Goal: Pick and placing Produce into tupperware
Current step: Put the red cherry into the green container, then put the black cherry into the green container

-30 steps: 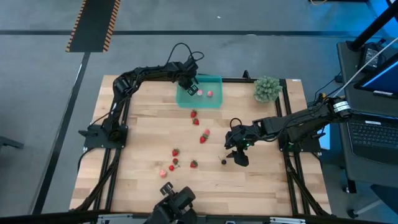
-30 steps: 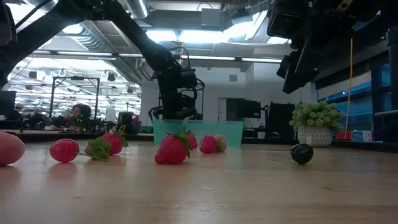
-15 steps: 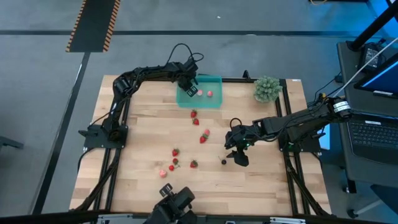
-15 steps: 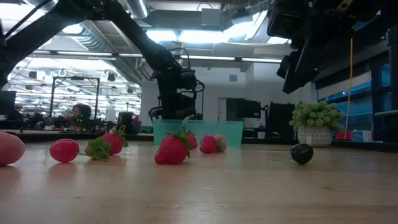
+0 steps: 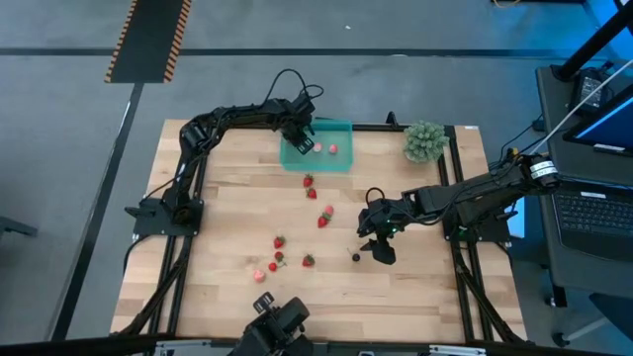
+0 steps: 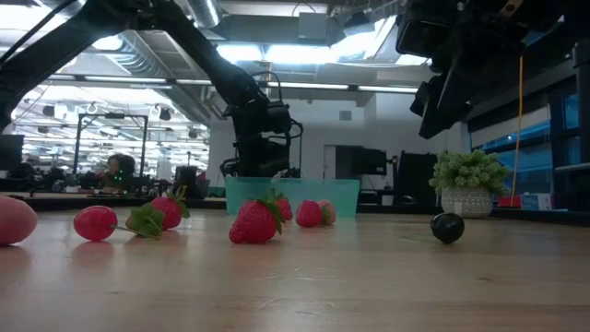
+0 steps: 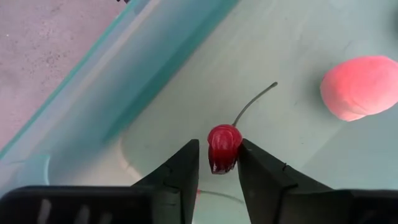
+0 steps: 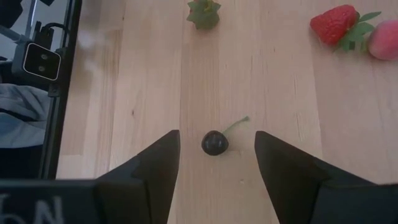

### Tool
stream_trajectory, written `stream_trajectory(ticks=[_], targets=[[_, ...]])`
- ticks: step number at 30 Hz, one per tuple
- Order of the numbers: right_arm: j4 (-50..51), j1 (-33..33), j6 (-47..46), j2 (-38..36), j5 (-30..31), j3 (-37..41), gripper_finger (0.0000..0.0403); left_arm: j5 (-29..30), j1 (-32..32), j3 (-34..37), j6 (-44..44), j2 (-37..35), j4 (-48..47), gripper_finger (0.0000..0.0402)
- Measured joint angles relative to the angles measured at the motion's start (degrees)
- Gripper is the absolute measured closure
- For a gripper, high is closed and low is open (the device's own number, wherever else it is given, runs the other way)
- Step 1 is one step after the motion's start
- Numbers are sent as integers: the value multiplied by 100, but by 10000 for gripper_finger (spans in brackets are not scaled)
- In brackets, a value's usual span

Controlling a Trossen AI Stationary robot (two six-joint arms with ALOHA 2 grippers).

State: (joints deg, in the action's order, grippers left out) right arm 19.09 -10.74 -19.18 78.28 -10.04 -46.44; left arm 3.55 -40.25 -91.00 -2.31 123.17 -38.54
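A red cherry (image 7: 223, 148) sits between the left hand's (image 7: 219, 163) fingers, low over the floor of the teal tupperware (image 5: 339, 158) at the upper middle of the high view, beside a pink piece (image 7: 360, 87). The fingers look just parted, though whether they touch the fruit I cannot tell. To release well, they should widen fully, then lift straight up, clear of the stem. Near the right of the tabletop (image 5: 227, 218), the right hand (image 8: 216, 163) hovers with fingers spread either side of a dark cherry (image 8: 214, 143); it should descend squarely before closing.
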Motion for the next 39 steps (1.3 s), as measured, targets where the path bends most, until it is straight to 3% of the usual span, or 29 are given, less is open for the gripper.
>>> stream_trajectory(ticks=[15, 26, 31, 35, 37, 39], targets=[[0, -1, -1, 0, 0, 0, 192, 171, -2, -13, -1, -7, -26, 238], [7, 0, 0, 0, -3, 0, 192, 131, 73, -1175, -4, -13, -1316, 239], [7, 0, 0, 0, -4, 0, 192, 268, 68, -1216, -6, -15, -1873, 238], [7, -1, 0, 0, -4, 0, 192, -774, -24, -1163, 271, -15, -1732, 237], [7, 0, -2, 0, -4, 0, 192, -66, -31, -1165, -242, -15, -1732, 240], [7, -1, -2, 0, -4, 0, 192, 183, -31, -1159, 136, -15, -2051, 244]])
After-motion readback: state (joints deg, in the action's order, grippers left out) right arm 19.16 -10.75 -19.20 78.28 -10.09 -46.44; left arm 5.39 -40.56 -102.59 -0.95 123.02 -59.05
